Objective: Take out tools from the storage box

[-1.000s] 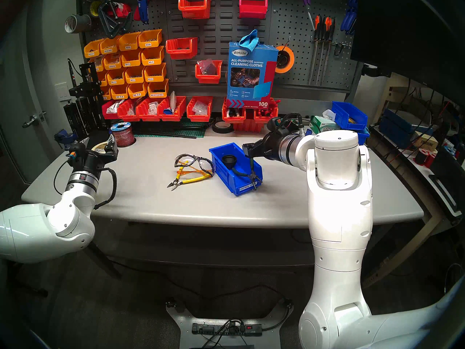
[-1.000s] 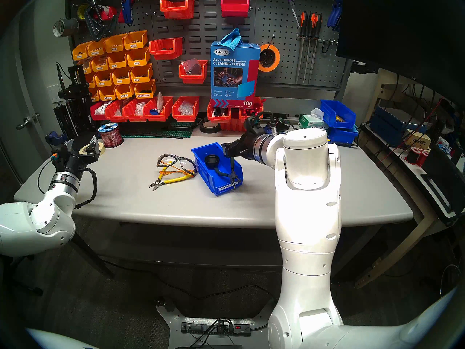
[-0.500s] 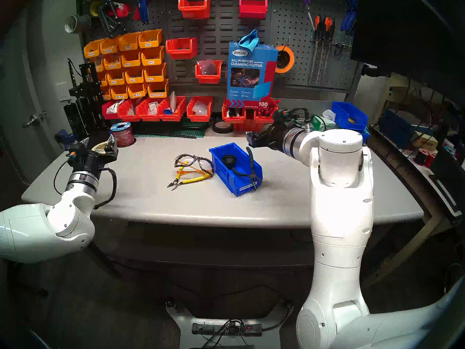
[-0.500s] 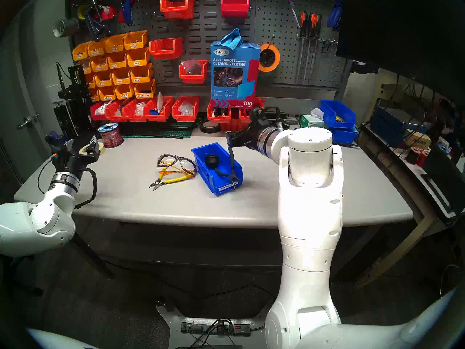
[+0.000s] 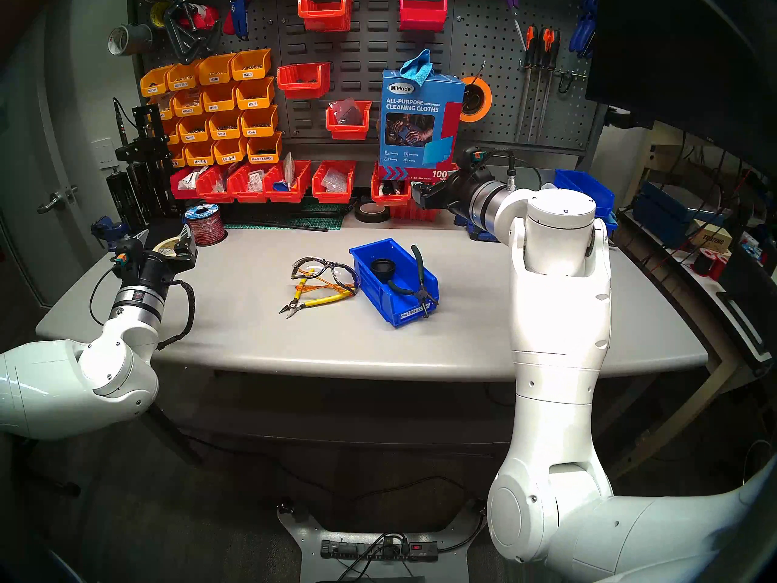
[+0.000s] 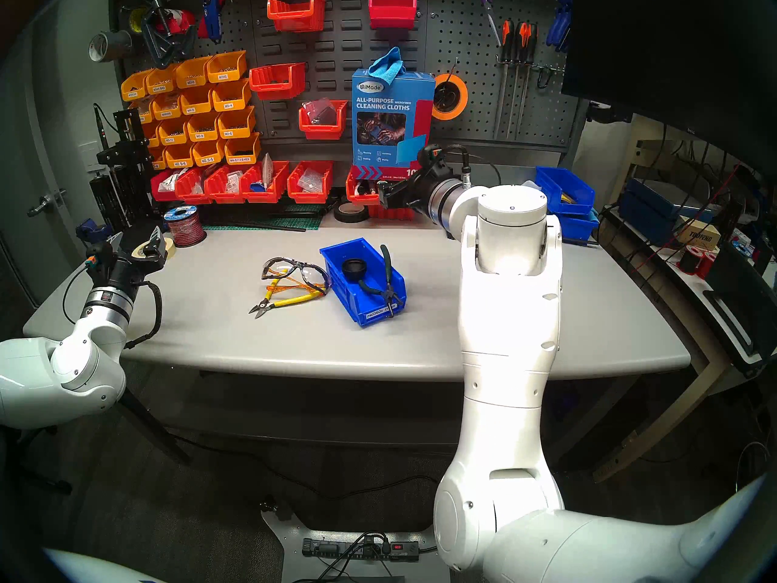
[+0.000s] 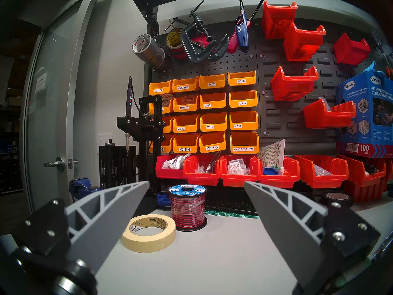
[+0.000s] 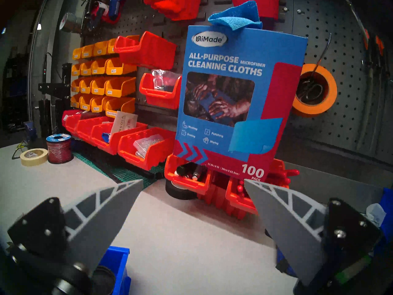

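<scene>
Your left gripper [image 7: 195, 185] hangs at the counter's [image 5: 260, 342] left edge, fingers spread and empty, facing a tape roll [image 7: 148, 232] and wire spool [image 7: 188, 205]. Only the head views show the safety glasses [image 5: 321, 271] lying over the yellow-handled cutters [image 5: 313, 302], both on the counter just left of the storage box [image 5: 393, 281]. The black cup [image 5: 382, 268] and green-handled pliers [image 5: 414, 281] sit inside it; the label is partly covered by the pliers' tips. Your right gripper [image 8: 192, 183], released, sees only the box's corner [image 8: 119, 264] and faces the cleaning cloths box [image 8: 234, 100].
</scene>
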Robot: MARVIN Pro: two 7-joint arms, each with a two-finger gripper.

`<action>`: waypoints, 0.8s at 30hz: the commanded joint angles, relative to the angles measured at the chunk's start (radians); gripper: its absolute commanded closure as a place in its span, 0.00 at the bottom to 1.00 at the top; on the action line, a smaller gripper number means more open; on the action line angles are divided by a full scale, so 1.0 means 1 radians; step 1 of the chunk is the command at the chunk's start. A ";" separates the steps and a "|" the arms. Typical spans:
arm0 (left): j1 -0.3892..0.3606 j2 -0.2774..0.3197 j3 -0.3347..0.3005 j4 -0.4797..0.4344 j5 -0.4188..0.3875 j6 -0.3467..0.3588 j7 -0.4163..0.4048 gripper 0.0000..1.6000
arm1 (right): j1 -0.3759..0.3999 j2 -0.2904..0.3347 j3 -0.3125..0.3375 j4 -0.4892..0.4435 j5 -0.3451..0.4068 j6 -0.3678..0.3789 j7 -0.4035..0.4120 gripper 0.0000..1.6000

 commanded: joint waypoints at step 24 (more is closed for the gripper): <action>-0.061 -0.001 0.039 0.000 -0.003 -0.006 0.004 0.00 | -0.025 0.063 -0.043 0.023 -0.014 0.308 0.150 0.00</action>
